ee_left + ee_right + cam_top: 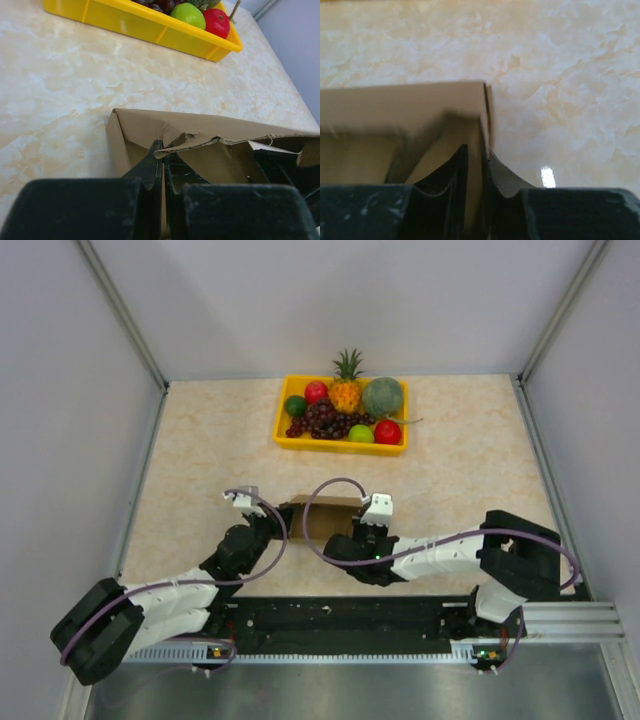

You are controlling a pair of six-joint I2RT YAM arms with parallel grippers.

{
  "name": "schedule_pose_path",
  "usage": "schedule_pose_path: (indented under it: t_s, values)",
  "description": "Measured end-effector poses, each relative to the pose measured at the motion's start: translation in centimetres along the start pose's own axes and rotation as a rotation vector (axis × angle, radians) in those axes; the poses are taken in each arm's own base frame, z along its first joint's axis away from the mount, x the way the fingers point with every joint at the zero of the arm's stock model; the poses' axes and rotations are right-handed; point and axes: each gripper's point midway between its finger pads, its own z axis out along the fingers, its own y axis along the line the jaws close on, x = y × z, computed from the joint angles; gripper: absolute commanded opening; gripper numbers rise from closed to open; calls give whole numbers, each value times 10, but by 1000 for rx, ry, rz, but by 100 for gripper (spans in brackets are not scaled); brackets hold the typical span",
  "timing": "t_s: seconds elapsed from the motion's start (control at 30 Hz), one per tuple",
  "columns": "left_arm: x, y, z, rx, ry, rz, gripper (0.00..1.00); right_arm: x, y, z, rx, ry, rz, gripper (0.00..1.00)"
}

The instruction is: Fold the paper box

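Left wrist view: my left claw (162, 155) pinches a paper box (210, 132) flap near the worktop's (75, 90) front edge. My right claw (476, 152), narrow, clasps its wall.

Top view high, looking down and forward, wrist views close, low, all sharing the paper box (330, 512)

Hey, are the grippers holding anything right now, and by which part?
Both hold the box: the left gripper pinches its crumpled upper wall edge; the right gripper appears to pinch the right-end wall.
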Motion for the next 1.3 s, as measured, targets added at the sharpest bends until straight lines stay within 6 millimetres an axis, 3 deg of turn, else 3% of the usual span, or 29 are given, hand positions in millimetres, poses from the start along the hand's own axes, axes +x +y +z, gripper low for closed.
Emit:
schedule_pose_path:
  t_s: [0.17, 0.3, 0.5, 0.57, 0.63, 0.9, 1.03, 1.17, 1.2, 1.23, 1.3]
  values:
    - [1, -13, -5, 57, 13, 3, 0, 25, -4, -17, -90, 130, -65, 34]
    - [3, -16, -6, 69, 22, 7, 0, 21, -1, -43, -213, 179, -88, 59]
    - [6, -16, -5, 74, 28, 12, 0, 11, 12, -102, -445, 203, -119, 62]
    - [8, -17, -5, 76, 31, 13, 0, 5, 6, -115, -490, 212, -91, 70]
    - [9, -18, -4, 82, 34, 14, 0, 1, -4, -120, -513, 219, -45, 80]
    - [12, -19, -6, 79, 42, 16, 0, 14, -62, -103, -501, 235, -6, 79]
    - [11, -19, -7, 74, 41, 24, 0, -12, -72, -103, -520, 201, 40, 80]
    - [12, -18, -7, 71, 41, 37, 0, -66, -85, -85, -440, 191, 144, 74]
    - [12, -18, -7, 72, 42, 38, 0, -84, -89, -76, -399, 189, 179, 71]
    - [12, -18, -8, 72, 43, 40, 0, -103, -91, -66, -363, 199, 212, 58]
    - [13, -18, -8, 73, 46, 44, 0, -131, -83, -49, -348, 254, 259, 48]
